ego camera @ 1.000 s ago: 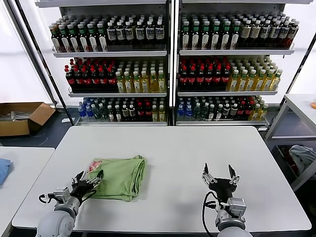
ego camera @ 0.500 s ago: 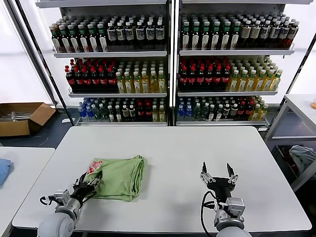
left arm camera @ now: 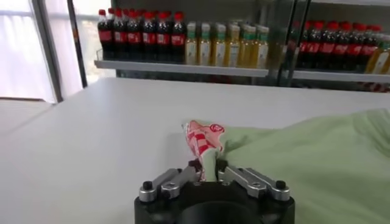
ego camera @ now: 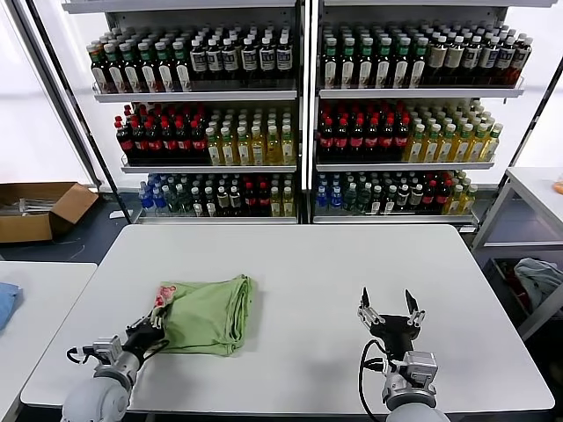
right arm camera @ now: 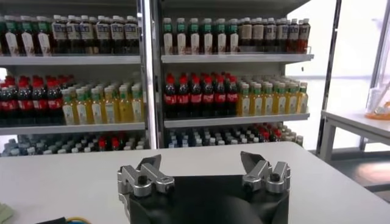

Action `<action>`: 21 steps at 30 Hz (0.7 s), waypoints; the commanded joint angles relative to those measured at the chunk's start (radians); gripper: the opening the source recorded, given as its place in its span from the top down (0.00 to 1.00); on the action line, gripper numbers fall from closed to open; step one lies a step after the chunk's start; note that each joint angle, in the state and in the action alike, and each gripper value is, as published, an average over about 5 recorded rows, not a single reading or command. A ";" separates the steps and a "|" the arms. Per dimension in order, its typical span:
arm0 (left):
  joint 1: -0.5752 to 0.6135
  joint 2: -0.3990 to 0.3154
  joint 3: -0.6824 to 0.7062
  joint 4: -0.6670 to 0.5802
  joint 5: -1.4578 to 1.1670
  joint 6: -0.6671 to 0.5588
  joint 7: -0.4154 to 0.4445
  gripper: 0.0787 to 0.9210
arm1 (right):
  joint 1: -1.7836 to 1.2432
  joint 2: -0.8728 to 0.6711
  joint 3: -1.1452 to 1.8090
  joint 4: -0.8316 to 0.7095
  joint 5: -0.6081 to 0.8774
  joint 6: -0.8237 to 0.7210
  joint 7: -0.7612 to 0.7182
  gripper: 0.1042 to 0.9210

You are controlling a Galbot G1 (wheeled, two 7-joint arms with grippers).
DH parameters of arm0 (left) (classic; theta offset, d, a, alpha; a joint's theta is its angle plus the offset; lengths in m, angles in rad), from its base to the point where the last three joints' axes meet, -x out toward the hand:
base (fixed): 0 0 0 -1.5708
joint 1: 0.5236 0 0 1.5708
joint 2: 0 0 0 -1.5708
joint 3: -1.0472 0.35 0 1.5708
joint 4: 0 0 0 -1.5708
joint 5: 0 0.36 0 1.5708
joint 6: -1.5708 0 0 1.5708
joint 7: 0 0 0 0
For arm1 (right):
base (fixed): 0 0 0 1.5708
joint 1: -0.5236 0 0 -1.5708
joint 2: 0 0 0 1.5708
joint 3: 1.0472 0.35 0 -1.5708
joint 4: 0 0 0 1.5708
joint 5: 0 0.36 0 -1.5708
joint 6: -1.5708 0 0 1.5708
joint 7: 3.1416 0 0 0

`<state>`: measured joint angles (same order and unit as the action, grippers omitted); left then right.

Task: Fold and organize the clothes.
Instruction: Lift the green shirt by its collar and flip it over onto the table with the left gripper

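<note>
The light green polo shirt (ego camera: 207, 313) lies folded on the white table (ego camera: 317, 264), left of centre, its red-and-white print (ego camera: 164, 293) showing at the far left corner. My left gripper (ego camera: 149, 334) is shut on that corner. In the left wrist view the fingers (left arm camera: 186, 173) pinch the green fabric (left arm camera: 292, 158) just below the print (left arm camera: 201, 135). My right gripper (ego camera: 391, 309) is open and empty, held above the table's front right part, fingers (right arm camera: 149, 163) spread wide, away from the shirt.
Shelves of bottles (ego camera: 299, 114) stand behind the table. A cardboard box (ego camera: 40, 209) sits on the floor at far left. A side table with a blue cloth (ego camera: 5, 303) is at left; a pale bundle (ego camera: 538, 280) lies at right.
My left gripper has closed on the shirt's far left corner; the shirt has shifted slightly left. The right arm has barely moved.
</note>
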<state>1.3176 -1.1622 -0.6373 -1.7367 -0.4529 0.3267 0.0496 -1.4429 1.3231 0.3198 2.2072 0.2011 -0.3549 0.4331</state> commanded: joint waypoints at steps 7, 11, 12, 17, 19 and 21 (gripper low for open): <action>0.035 0.455 -0.488 0.138 -0.071 -0.054 0.015 0.96 | 0.026 -0.001 -0.009 -0.020 0.011 0.000 0.000 0.12; 0.043 0.472 -0.446 0.033 -0.030 -0.041 0.034 0.96 | 0.026 -0.002 -0.007 -0.024 0.013 0.000 0.002 0.12; 0.042 0.450 -0.407 -0.010 -0.007 -0.037 0.037 0.96 | 0.024 -0.002 -0.005 -0.023 0.013 0.000 0.003 0.12; 0.035 0.271 -0.126 -0.181 0.103 -0.011 0.029 0.96 | -0.005 -0.005 0.010 -0.006 0.012 0.005 0.005 0.12; 0.029 0.188 0.006 -0.224 0.132 0.000 0.015 0.96 | -0.022 -0.007 0.021 -0.001 0.011 0.010 0.006 0.12; 0.014 0.108 0.123 -0.271 0.136 0.019 -0.010 0.96 | -0.040 -0.009 0.033 -0.001 0.010 0.016 0.006 0.12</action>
<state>1.3472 -0.8673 -0.8907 -1.7801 -0.4333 0.3094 0.0722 -1.4427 1.3167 0.3305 2.1982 0.2119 -0.3468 0.4386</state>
